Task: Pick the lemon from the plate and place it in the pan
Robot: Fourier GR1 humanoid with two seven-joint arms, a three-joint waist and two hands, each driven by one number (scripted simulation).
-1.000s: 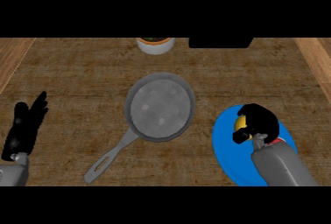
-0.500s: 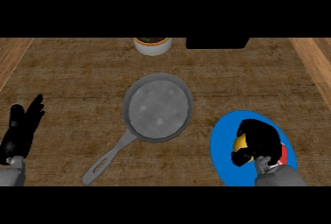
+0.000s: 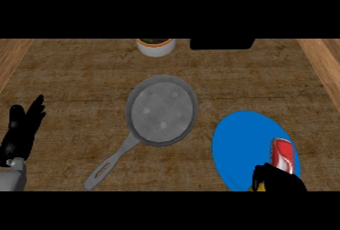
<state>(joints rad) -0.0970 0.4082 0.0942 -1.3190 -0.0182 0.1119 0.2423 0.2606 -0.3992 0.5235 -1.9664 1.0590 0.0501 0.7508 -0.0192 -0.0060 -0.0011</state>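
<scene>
We read the lemon (image 3: pixel 256 185), a yellow sliver under our curled right hand (image 3: pixel 279 180) at the blue plate's (image 3: pixel 242 143) near edge, as light, firm and rollable, best cupped around its middle; the pan (image 3: pixel 161 110) waits mid-counter.

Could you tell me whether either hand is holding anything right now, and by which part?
Left hand rests open, empty. Right hand covers something yellow on the blue plate; a hold cannot be told.

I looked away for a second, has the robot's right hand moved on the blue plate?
Yes. The right hand has pulled back toward the view's lower edge, from the blue plate's middle to its near rim, uncovering a red item.
</scene>
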